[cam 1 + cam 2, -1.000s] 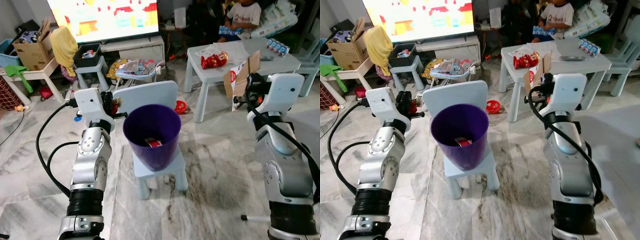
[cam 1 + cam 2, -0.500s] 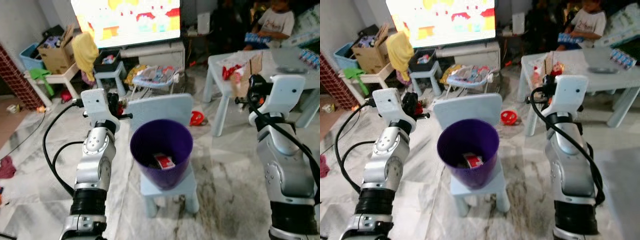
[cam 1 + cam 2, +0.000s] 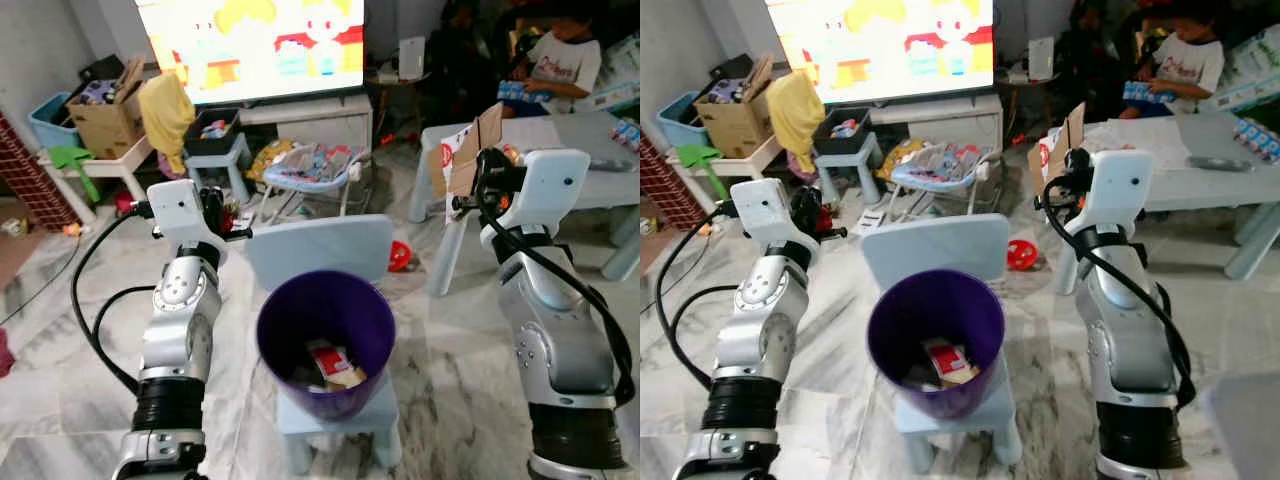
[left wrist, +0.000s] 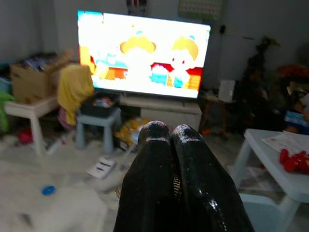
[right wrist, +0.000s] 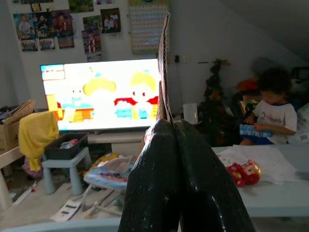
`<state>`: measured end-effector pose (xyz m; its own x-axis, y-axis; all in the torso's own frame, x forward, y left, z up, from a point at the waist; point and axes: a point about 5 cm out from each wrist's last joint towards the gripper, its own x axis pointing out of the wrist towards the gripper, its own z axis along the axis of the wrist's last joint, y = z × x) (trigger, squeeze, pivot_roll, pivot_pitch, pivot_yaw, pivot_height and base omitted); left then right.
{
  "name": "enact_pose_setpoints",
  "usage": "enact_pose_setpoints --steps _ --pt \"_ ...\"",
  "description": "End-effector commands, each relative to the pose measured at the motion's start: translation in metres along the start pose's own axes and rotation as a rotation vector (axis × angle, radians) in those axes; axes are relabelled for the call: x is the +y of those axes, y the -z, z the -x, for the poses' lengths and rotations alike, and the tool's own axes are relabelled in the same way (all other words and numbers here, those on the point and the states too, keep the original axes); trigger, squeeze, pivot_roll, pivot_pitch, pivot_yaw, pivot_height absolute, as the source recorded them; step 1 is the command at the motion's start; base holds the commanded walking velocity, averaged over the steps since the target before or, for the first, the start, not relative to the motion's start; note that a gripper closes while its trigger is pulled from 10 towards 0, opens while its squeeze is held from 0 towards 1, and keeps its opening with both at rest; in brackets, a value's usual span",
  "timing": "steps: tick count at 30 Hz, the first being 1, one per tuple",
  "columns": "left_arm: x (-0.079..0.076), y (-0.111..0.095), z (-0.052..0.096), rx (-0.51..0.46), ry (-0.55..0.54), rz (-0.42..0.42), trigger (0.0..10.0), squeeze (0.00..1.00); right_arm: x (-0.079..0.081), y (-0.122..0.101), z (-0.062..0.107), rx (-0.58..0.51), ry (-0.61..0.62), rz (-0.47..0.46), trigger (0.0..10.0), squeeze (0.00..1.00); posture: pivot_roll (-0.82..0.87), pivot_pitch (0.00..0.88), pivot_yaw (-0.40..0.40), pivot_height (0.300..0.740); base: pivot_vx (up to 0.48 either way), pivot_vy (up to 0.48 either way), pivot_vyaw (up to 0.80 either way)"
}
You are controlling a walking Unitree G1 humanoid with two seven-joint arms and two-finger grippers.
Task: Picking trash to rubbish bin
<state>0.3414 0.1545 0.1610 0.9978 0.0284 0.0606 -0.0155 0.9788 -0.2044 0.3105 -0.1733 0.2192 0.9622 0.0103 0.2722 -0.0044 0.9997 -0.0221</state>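
**Right wrist view: cardboard clamped edge-on while the bin is sitting below**

Right wrist view: the right gripper [image 5: 172,126] is being shown with both black fingers pressed together on a thin cardboard piece [image 5: 164,63], which is standing edge-on and rising straight up out of the fingertips. From the head camera, that same cardboard piece [image 3: 465,155] is being held raised, above and to the right of the purple bin [image 3: 325,340], well apart from its rim.

The left gripper [image 4: 165,129] is being held with its fingers closed on a small red and gold piece of trash; it is raised to the left of the bin, just beyond the chair back.

The bin is being carried on the seat of a small pale blue chair [image 3: 320,252], whose back is standing directly behind it. Red-and-white trash [image 3: 330,362] is lying at the bottom of the bin.

Behind the bin, a lit television [image 3: 255,45] is showing a cartoon. To the right of the bin and further back, a pale table [image 3: 1200,160] is standing, with a person [image 3: 1180,65] sitting behind it.
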Motion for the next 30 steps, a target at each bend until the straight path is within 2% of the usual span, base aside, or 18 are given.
enact_pose_setpoints --steps 1,2,3,10,12,15,17,20,23,24,25,30 --pt "0.004 0.011 0.001 0.061 -0.001 0.001 0.0 0.00 0.002 -0.004 -0.001 -0.017 -0.004 -0.011 0.0 0.00 -0.04 0.000 0.051 0.740 0.000 0.000 0.00" --pt "0.004 0.012 0.001 0.070 0.000 0.001 0.0 0.00 0.002 -0.004 -0.001 -0.017 -0.004 -0.011 0.0 0.00 -0.04 0.000 0.051 0.740 0.000 0.000 0.00" --pt "0.003 0.018 0.001 0.093 0.001 0.040 0.0 0.00 0.002 -0.005 -0.001 -0.017 -0.005 -0.011 0.0 0.00 -0.05 0.000 0.050 0.740 0.000 0.000 0.00" --pt "-0.006 0.046 0.006 0.216 0.048 0.067 0.0 0.00 0.001 -0.006 0.001 -0.016 -0.006 -0.007 0.0 0.00 -0.06 0.000 0.049 0.740 0.000 0.000 0.00" --pt "-0.009 0.060 0.007 0.293 0.064 0.057 0.0 0.00 0.000 -0.006 0.002 -0.013 -0.005 -0.006 0.0 0.00 -0.06 0.000 0.048 0.740 0.000 0.000 0.00" --pt "-0.013 0.070 0.009 0.335 0.091 0.077 0.0 0.00 0.001 -0.006 0.003 -0.011 -0.007 -0.005 0.0 0.00 -0.07 0.000 0.049 0.740 0.000 0.000 0.00" --pt "-0.019 0.082 0.011 0.399 0.139 0.051 0.0 0.00 0.001 -0.007 0.004 -0.009 -0.011 -0.003 0.0 0.00 -0.08 0.000 0.048 0.740 0.000 0.000 0.00" --pt "-0.030 0.102 0.018 0.481 0.200 0.091 0.0 0.00 -0.001 -0.007 0.009 0.004 -0.011 0.010 0.0 0.00 -0.10 0.000 0.053 0.740 0.000 0.000 0.00" --pt "-0.033 0.112 0.021 0.524 0.207 0.131 0.0 0.00 -0.002 -0.006 0.011 0.009 -0.009 0.013 0.0 0.00 -0.10 0.000 0.055 0.740 0.000 0.000 0.00" --pt "-0.034 0.115 0.023 0.531 0.213 0.156 2.1 1.00 -0.003 -0.006 0.013 0.012 -0.007 0.014 0.0 0.00 -0.10 0.004 0.059 0.740 0.000 0.000 0.00" --pt "-0.037 0.122 0.026 0.551 0.223 0.169 10.0 1.00 -0.004 -0.005 0.015 0.018 0.000 0.014 0.0 0.00 -0.11 0.010 0.064 0.740 0.000 0.000 0.00" --pt "-0.038 0.126 0.028 0.546 0.230 0.164 10.0 1.00 -0.002 -0.004 0.019 0.026 0.002 0.010 0.0 0.00 -0.11 0.021 0.069 0.740 0.000 0.000 0.00"
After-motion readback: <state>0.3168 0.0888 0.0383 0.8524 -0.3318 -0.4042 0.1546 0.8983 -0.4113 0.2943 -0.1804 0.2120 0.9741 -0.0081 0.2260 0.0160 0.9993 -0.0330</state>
